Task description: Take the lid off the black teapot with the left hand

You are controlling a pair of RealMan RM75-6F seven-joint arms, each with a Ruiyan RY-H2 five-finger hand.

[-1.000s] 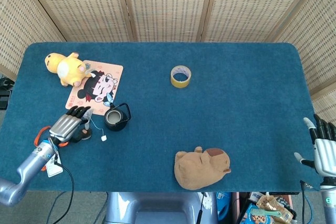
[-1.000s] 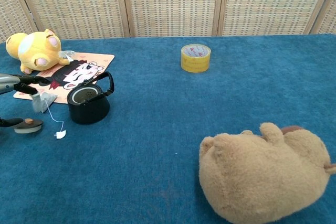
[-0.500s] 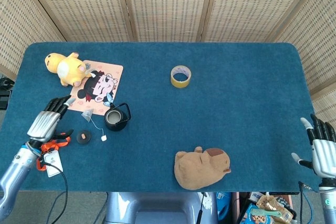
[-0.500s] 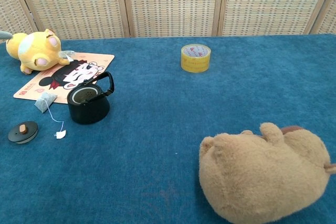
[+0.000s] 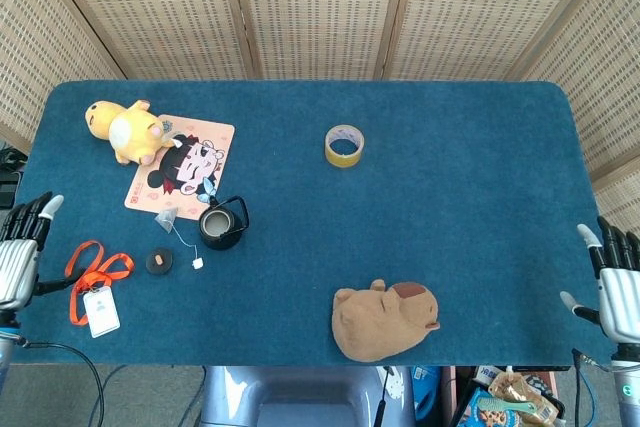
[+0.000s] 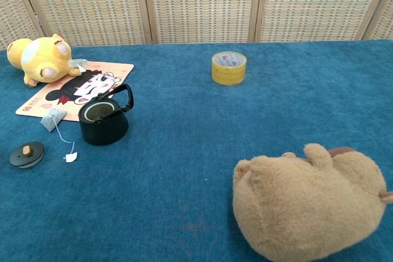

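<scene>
The black teapot (image 5: 220, 224) (image 6: 104, 121) stands uncovered near the table's left side, its handle tilted to the right. Its round black lid (image 5: 158, 261) (image 6: 26, 154) lies flat on the blue cloth to the teapot's left, apart from it. My left hand (image 5: 20, 249) is at the table's left edge, far from the lid, fingers spread and holding nothing. My right hand (image 5: 618, 288) hangs off the table's right edge, fingers apart and empty. Neither hand shows in the chest view.
A tea bag (image 5: 166, 215) with string lies between lid and teapot. A cartoon mat (image 5: 182, 165), a yellow plush (image 5: 124, 127), a tape roll (image 5: 344, 145), a brown plush (image 5: 382, 320) and an orange lanyard with badge (image 5: 93, 282) are on the table.
My left hand let go of the lid, leaving it on the cloth, and drew back left to the table's edge. The lanyard is uncovered. The right hand barely moved.
</scene>
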